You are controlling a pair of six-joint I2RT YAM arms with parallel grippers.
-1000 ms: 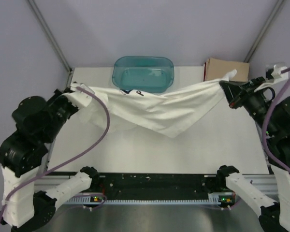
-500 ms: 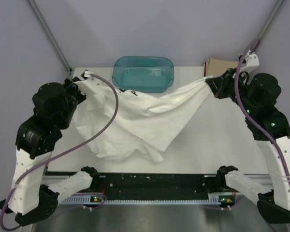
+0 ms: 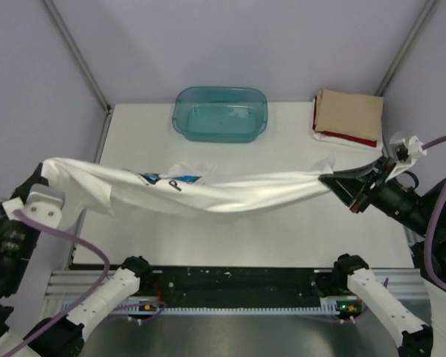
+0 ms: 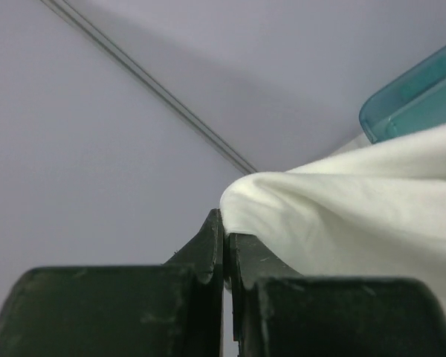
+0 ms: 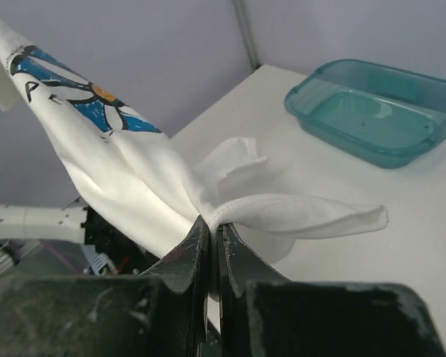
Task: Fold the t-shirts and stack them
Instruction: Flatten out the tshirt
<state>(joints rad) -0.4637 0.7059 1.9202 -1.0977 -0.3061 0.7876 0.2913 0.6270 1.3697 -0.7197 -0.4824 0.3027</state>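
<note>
Two ends gripped: our left pincer (image 4: 224,236) and right pincer (image 3: 336,181) pinch the white t-shirt (image 3: 223,195), which we stretch side to side over the worktop (image 3: 297,238).

Most of the red t-shirt (image 3: 347,138), out of sight beneath the tan t-shirt (image 3: 348,113)

Robot lab cell, plain lavender walls (image 3: 223,44), metal frame poles (image 3: 76,56), white worktable (image 3: 282,230), aluminium mounting rail (image 3: 403,280)
</note>
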